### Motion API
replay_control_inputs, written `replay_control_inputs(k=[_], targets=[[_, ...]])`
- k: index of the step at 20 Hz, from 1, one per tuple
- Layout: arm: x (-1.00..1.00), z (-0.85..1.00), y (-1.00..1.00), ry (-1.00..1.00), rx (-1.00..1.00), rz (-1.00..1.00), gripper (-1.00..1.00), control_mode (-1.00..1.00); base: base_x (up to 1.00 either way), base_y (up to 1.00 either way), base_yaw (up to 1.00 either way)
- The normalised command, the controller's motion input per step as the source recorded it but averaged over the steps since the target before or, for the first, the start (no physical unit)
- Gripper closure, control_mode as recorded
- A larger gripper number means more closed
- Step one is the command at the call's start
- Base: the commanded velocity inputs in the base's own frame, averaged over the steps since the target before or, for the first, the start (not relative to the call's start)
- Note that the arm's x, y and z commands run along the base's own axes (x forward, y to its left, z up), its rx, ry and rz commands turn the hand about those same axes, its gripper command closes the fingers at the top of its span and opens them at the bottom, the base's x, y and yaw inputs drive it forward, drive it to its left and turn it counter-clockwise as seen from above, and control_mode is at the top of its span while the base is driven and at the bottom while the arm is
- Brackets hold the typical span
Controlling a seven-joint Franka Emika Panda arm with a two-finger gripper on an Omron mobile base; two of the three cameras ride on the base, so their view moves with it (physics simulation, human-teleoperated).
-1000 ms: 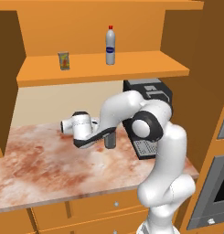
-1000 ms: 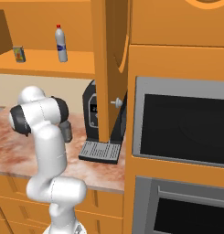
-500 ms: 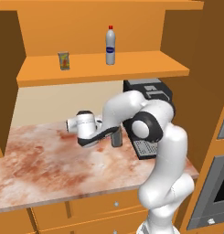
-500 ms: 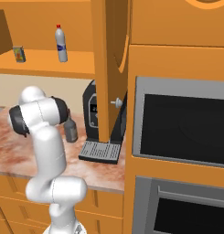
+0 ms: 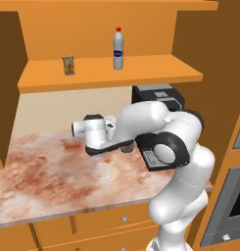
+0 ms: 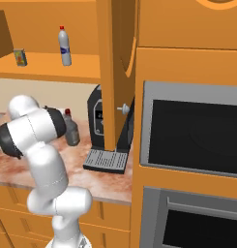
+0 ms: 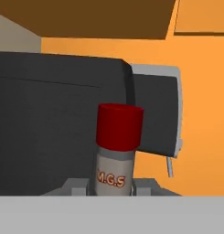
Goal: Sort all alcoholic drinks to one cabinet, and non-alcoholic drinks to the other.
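Observation:
The squat grey bottle (image 7: 114, 155) with a red cap and "M.G.S" lettering is held upright in my gripper, off the counter in front of the black coffee machine (image 7: 49, 123). My gripper (image 7: 111, 186) is level with it and closed on its neck. From the right base view the grey bottle (image 6: 71, 130) shows just behind my elbow. On the open cabinet shelf (image 5: 107, 73) stand the yellow-green juice carton (image 5: 68, 64) and the white bottle with a blue label (image 5: 118, 49). The dark beer bottle is out of view.
The marbled counter (image 5: 53, 176) stretches to the left. The coffee machine (image 6: 101, 121) and its drip tray (image 6: 105, 160) stand right of the bottle. An open cabinet door (image 6: 110, 72) hangs above them, and a wall oven (image 6: 192, 131) is at the far right.
My hand has slid a little to the right along the counter with the grey bottle. The carton and the white bottle have stayed where they were.

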Motion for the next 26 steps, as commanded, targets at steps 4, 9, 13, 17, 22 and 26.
replay_control_inputs(k=[4, 9, 13, 17, 22, 26], targets=[[-0.62, 0.44, -0.03, -0.02, 0.06, 0.1, 1.0, -1.0, 0.0, 0.0, 0.0], [-0.76, 0.46, -0.13, -0.02, 0.03, 0.13, 1.0, -1.0, 0.0, 0.0, 0.0], [-0.89, 0.52, -0.1, 0.0, 0.05, 0.18, 1.0, -1.0, 0.0, 0.0, 0.0], [-0.88, 0.58, -0.06, 0.0, 0.07, 0.21, 1.0, -1.0, 0.0, 0.0, 0.0], [-0.74, 0.6, -0.05, 0.0, 0.09, 0.23, 1.0, -1.0, 0.0, 0.0, 0.0], [-0.63, 0.55, -0.05, 0.0, 0.09, 0.26, 1.0, -1.0, 0.0, 0.0, 0.0]])
